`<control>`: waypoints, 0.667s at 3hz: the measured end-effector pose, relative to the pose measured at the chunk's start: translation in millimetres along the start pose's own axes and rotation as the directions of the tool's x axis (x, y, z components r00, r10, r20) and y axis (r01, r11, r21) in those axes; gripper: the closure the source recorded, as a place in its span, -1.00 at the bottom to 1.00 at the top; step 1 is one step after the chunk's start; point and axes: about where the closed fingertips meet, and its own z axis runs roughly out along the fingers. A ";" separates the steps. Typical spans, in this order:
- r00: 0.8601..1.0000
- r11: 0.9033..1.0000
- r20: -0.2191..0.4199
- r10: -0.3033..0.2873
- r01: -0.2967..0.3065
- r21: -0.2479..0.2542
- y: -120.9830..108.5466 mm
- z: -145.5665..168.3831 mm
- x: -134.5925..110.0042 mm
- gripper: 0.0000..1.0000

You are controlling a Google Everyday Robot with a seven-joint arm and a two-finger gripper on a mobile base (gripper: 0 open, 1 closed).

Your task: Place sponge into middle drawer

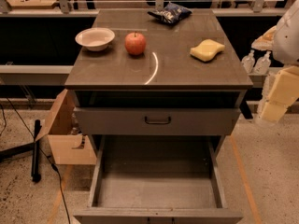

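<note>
Fingers (273, 110) of the gripper (275, 104) hang at the right edge of the scene, beside the cabinet and higher than its top (187, 76). Whether they are spread or closed I cannot tell, but they carry nothing. Up on the top lies the sponge (207, 50), near the right side, well apart from the apple (135, 43), bowl (95, 38) and snack bag (169, 14). Below it, the middle drawer (156, 185) is pulled out with its floor bare.

As I see it, the pickup is yet to come, and that is where trouble could start. A low or glancing approach could shove the soft foam toward the nearby edge and off it. A shallow pinch might let it squirm free on the way down. The closed drawer front (117, 121) shadows the drawer's back, so a release too far in could hit it and miss.
</note>
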 end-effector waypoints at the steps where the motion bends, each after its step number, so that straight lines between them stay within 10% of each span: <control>1: 1.000 1.000 0.000 0.000 0.000 0.000 0.0 0.0 0.0 -1.00; 2: 0.998 0.996 -0.033 -0.059 0.061 0.066 -21.5 3.8 -1.0 -1.00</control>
